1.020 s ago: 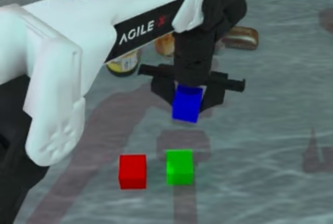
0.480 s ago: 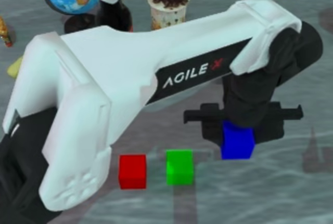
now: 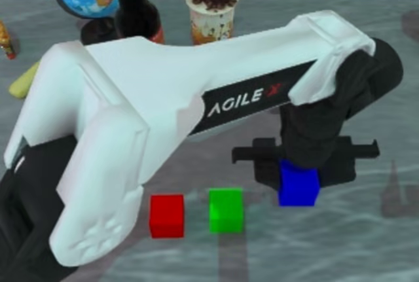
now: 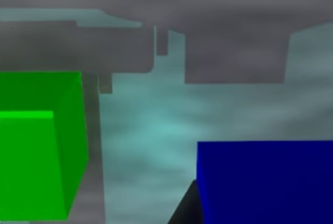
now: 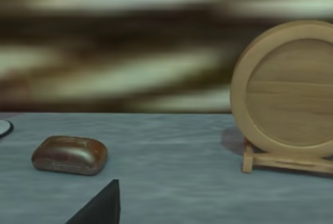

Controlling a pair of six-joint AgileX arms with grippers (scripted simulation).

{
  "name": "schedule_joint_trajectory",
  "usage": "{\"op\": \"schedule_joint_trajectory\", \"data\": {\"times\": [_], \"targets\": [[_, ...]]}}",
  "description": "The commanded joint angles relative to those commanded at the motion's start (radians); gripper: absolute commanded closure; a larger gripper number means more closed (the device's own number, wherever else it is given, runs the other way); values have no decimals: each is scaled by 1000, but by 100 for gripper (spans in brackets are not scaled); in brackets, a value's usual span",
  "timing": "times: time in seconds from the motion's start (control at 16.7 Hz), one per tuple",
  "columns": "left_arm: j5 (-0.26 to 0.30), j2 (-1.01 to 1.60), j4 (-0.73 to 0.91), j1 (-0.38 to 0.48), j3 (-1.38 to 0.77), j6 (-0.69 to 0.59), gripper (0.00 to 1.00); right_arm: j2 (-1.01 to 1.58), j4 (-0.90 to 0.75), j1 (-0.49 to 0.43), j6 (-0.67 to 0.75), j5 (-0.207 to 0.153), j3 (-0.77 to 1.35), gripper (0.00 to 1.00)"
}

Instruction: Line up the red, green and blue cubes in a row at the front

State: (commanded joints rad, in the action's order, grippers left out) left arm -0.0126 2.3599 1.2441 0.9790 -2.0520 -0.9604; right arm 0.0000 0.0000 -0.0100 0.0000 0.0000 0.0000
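Clamping blue cube [image 3: 298, 188] – left gripper [image 3: 302, 178] half-hidden by own arm, right of green cube [image 3: 226, 209].

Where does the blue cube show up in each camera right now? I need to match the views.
Top view: blue cube in the left gripper, right of the green cube.
Left wrist view: blue cube close up, with the green cube opposite.
Right wrist view: not in it.
Shared landmark: the green cube.

green cube [image 4: 36, 146] cropped, blue cube [image 4: 265, 182] cropped
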Motion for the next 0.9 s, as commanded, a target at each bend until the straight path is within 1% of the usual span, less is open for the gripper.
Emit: {"op": "schedule_joint_trajectory", "data": {"times": [0.3,0.54,0.9], "targets": [[0,24,-167,1,140,-4,100,0,0,0,0,0,0,0],[0,26,-178,1,151,-4,100,0,0,0,0,0,0,0],[0,26,-178,1,151,-4,55,0,0,0,0,0,0,0]]}}
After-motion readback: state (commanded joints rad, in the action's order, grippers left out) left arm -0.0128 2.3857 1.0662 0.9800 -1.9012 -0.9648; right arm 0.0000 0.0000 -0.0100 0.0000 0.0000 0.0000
